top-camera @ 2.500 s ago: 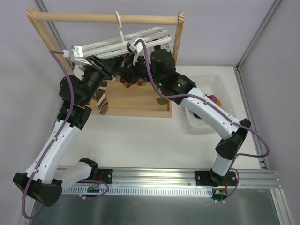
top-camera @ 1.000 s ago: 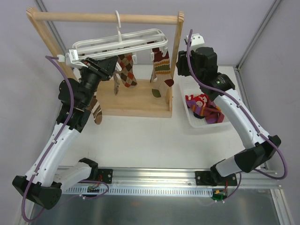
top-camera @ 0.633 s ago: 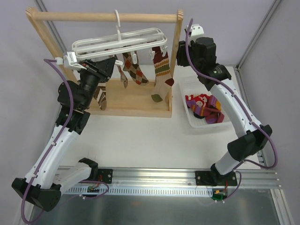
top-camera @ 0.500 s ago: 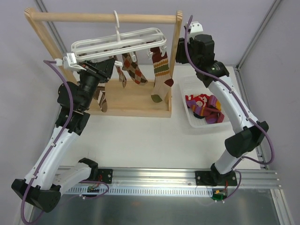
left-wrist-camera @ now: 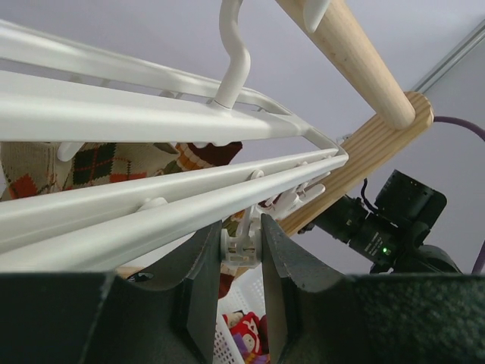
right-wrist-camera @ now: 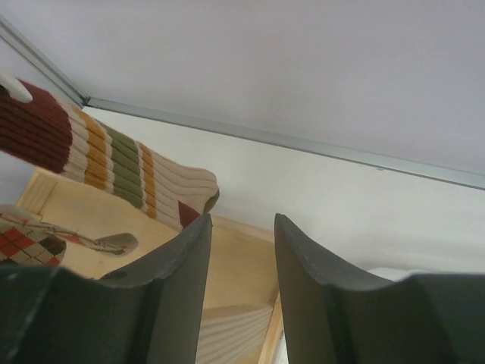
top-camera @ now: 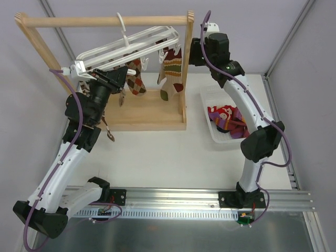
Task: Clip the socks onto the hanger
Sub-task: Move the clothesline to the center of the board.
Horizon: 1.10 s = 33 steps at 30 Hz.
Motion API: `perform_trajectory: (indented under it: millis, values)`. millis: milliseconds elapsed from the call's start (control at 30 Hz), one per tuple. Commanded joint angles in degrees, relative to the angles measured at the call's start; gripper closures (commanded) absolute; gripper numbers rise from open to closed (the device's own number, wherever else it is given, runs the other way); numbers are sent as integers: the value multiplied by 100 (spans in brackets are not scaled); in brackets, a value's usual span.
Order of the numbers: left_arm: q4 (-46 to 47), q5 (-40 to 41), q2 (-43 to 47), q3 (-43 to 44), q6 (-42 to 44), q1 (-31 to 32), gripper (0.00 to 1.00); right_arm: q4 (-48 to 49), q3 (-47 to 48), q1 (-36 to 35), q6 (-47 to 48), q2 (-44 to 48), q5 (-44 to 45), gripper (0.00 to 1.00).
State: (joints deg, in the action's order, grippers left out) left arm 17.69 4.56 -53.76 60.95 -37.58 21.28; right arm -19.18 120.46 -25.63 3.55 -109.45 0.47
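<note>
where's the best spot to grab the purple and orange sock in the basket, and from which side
Pinch the purple sock at its bunched fold atop the pile, coming straight down from above. The walls of the white basket block a sideways approach, and the red sock lies against its far side, so stay at the near end.

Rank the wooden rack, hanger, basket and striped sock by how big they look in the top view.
1. Rack
2. Hanger
3. Basket. The hanger hangs nearer the camera and the right arm covers part of the basket, so the order of these two is unsure.
4. Striped sock
</note>
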Motion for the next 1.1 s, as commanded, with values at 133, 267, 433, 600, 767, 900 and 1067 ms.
perform_trajectory:
  millis: [133, 267, 433, 600, 767, 900, 1067]
  values:
    - [-214, 71, 164, -48, 128, 17, 81, 284, -1226, 251, -5, 1512, -468, 52]
    - [-231, 186, 164, -13, 155, 17, 81, 187, -1885, 234, 58, 2102, -706, 52]
    - [-266, 116, 111, 84, 129, 17, 81, 213, -2526, 14, 172, 2419, -838, 54]
    - [-293, 19, 111, 93, 137, 17, 81, 222, -2633, -240, 129, 2376, -672, 55]
    - [-328, 10, 146, 110, 181, 17, 80, 266, -2336, -311, 76, 2113, -574, 56]
    - [-328, 10, 164, 119, 216, 17, 80, 125, -1862, -346, 40, 1639, -566, 58]
    - [-345, 45, 173, 84, 216, 17, 80, -33, -1377, -355, 172, 1163, -381, 60]
